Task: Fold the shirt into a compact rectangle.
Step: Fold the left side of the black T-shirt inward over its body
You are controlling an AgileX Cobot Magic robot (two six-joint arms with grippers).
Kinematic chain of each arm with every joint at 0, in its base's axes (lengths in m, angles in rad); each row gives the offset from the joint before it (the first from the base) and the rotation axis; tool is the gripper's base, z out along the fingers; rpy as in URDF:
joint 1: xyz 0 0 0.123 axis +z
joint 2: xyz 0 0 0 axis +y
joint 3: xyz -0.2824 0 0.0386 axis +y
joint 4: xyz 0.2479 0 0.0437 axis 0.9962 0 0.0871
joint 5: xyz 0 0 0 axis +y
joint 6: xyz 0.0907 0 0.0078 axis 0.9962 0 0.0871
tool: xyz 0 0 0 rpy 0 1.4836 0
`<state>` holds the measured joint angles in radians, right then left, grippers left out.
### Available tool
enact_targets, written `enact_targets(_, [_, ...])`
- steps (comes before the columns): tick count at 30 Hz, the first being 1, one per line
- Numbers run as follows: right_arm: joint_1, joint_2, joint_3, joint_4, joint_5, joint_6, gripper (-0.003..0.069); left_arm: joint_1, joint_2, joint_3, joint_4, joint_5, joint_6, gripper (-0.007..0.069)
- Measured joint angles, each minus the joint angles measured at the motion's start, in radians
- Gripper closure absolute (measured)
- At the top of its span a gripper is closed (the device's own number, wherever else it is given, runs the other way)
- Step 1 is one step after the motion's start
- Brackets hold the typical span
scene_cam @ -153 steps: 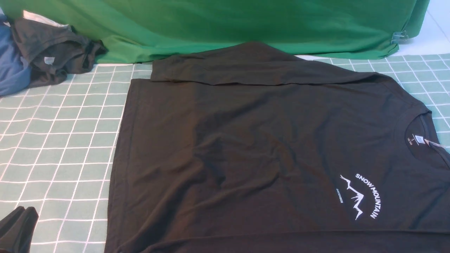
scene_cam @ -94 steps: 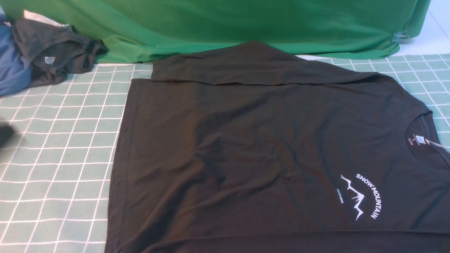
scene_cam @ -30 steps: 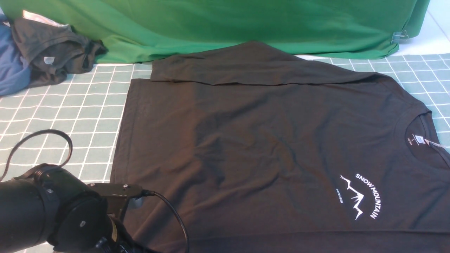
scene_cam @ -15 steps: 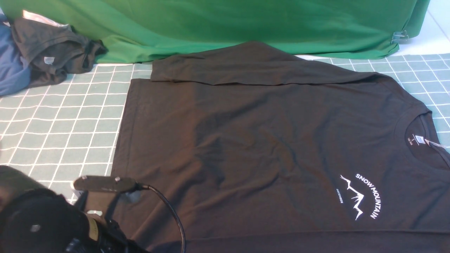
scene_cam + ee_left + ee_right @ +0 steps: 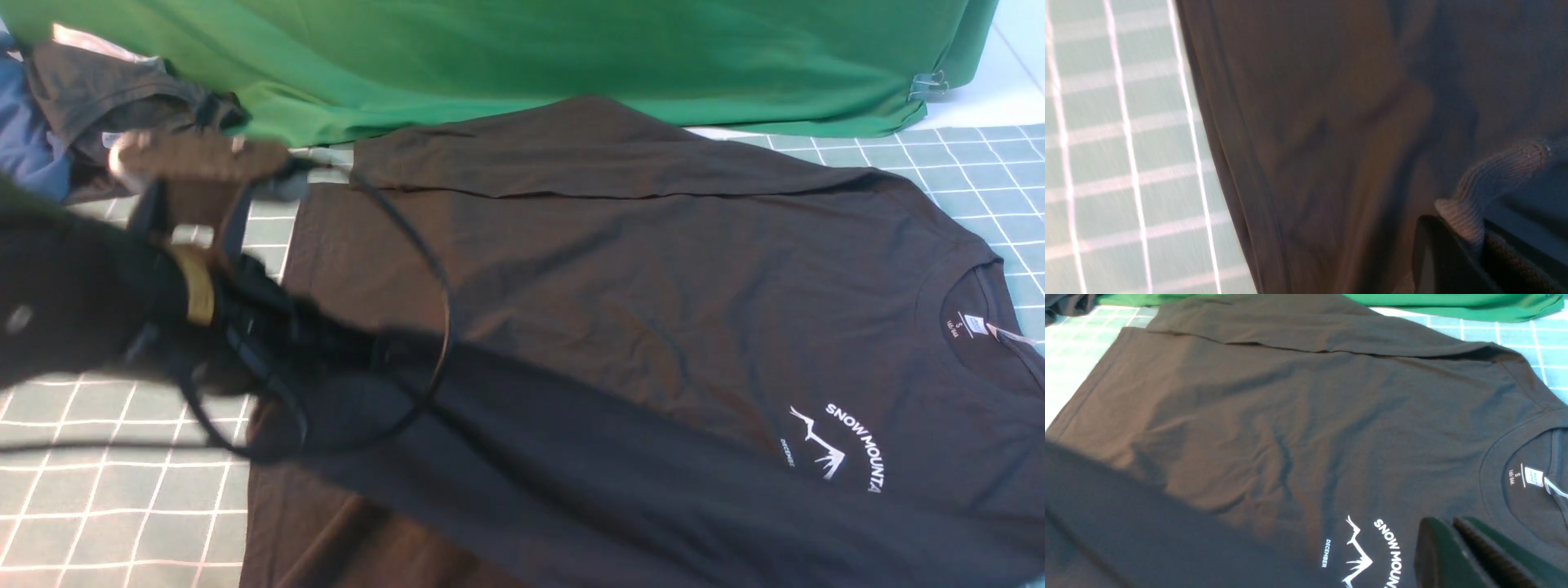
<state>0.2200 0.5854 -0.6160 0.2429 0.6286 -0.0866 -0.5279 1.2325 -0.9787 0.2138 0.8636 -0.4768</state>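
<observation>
The left end effector [image 5: 1472, 245] grips the near sleeve's ribbed cuff [image 5: 1494, 179] above the hem end of the shirt [image 5: 653, 269]. The shirt lies flat on the tabletop [image 5: 122, 490] with its long axis left-right, collar rightward, and the body stretching away beyond. The right end effector [image 5: 1453, 531] hovers closed, apparently empty, short of the chest print [image 5: 1372, 547].

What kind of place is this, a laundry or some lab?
Probably a staged test bench, not a home: a green backdrop cloth held by a clip, a gridded mat under the black shirt, and spare garments piled at the far left.

Blurred left arm [image 5: 73, 318]; shirt [image 5: 653, 269] partly cropped
</observation>
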Motion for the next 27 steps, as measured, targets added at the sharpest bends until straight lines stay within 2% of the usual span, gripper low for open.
enact_targets(8, [0.0,0.0,0.0,0.0,0.002,0.0,0.062,0.018,0.173,-0.108,0.13,0.018,-0.058,0.0616])
enact_targets(15, [0.0,0.0,0.0,0.0,0.019,0.0,0.062,0.133,0.274,-0.177,0.124,-0.006,-0.043,0.0616])
enact_targets(18, [0.0,0.0,0.0,0.0,0.022,0.0,0.062,0.19,0.32,-0.194,0.053,-0.055,0.048,0.0614])
enact_targets(21, [0.0,0.0,0.0,0.0,0.023,0.0,0.062,0.199,0.351,-0.195,0.022,-0.079,0.092,0.0614])
enact_targets(27, [0.0,0.0,0.0,0.0,0.025,0.0,0.062,0.199,0.396,-0.195,0.039,-0.103,0.103,0.0613])
